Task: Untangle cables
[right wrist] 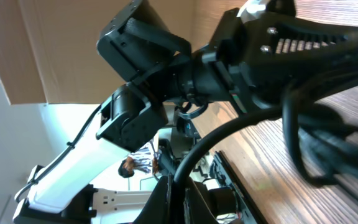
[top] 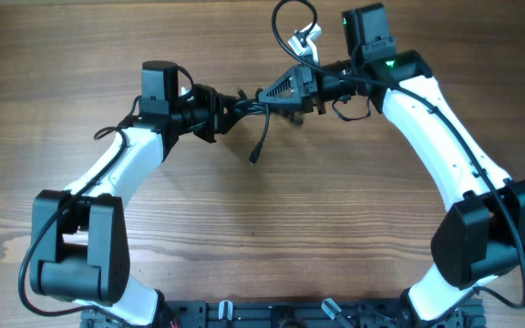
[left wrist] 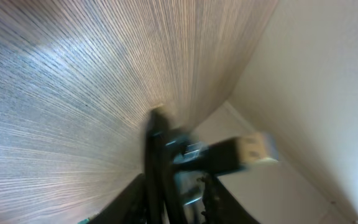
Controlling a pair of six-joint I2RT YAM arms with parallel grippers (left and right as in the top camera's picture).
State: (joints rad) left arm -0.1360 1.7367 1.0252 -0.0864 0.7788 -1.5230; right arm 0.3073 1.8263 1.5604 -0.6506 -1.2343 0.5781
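Note:
The cables (top: 261,128) are thin black cords held above the table between my two grippers. One end hangs down toward the table, and a loop with a silver-tipped plug (top: 306,38) rises at the back. My left gripper (top: 241,100) is shut on the cables from the left. In the blurred left wrist view the cords (left wrist: 157,155) run up out of its jaws (left wrist: 179,202), next to a light-tipped plug (left wrist: 257,149). My right gripper (top: 269,93) is shut on the cables from the right. In the right wrist view a cord (right wrist: 229,134) curves out of its jaws (right wrist: 178,193).
The wooden table (top: 272,228) lies under both arms. The left arm (right wrist: 135,81) fills much of the right wrist view. The arm bases and a black rail (top: 272,314) sit at the front edge.

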